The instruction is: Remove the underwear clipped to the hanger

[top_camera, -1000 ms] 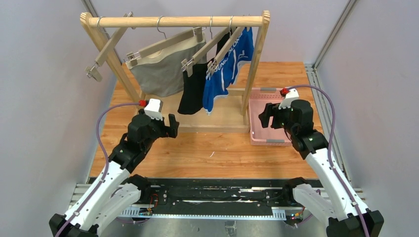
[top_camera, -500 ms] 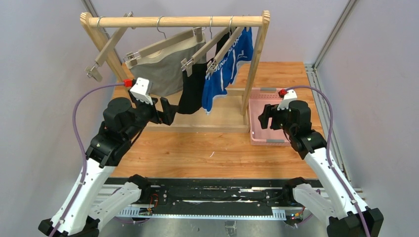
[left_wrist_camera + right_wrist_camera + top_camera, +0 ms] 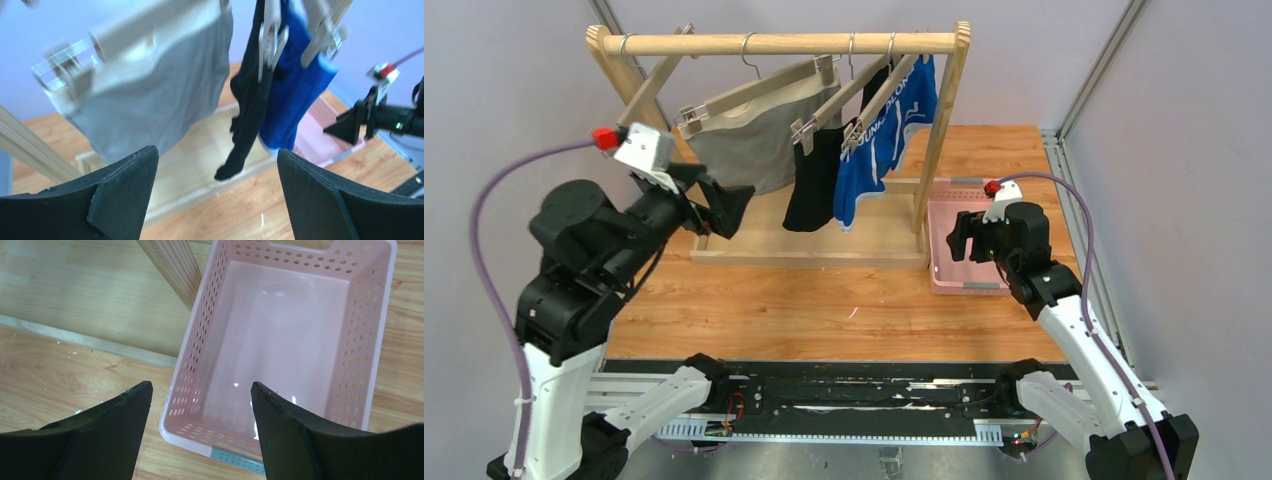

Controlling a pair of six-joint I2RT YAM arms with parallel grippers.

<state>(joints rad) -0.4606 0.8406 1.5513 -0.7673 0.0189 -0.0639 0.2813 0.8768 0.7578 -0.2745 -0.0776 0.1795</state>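
Observation:
Three boxer briefs hang clipped to wooden hangers [image 3: 754, 90] on a wooden rack [image 3: 774, 43]: grey [image 3: 749, 150] on the left, black [image 3: 814, 180] in the middle, blue with white lettering [image 3: 879, 140] on the right. In the left wrist view the grey pair [image 3: 155, 85], the black pair [image 3: 250, 100] and the blue pair [image 3: 295, 95] hang ahead. My left gripper [image 3: 724, 205] is open and empty, raised just left of the grey pair's lower edge. My right gripper [image 3: 959, 235] is open and empty over the near left corner of the pink basket [image 3: 360, 385].
The pink perforated basket [image 3: 944, 275] stands right of the rack's right post [image 3: 944, 120]. An empty clip hanger [image 3: 639, 100] hangs at the rack's left end. The rack's base board [image 3: 864, 240] lies on the wooden table. Grey walls close in on both sides.
My left arm has risen and swung up to the left, and its gripper now points at the grey pair. The right gripper has barely moved.

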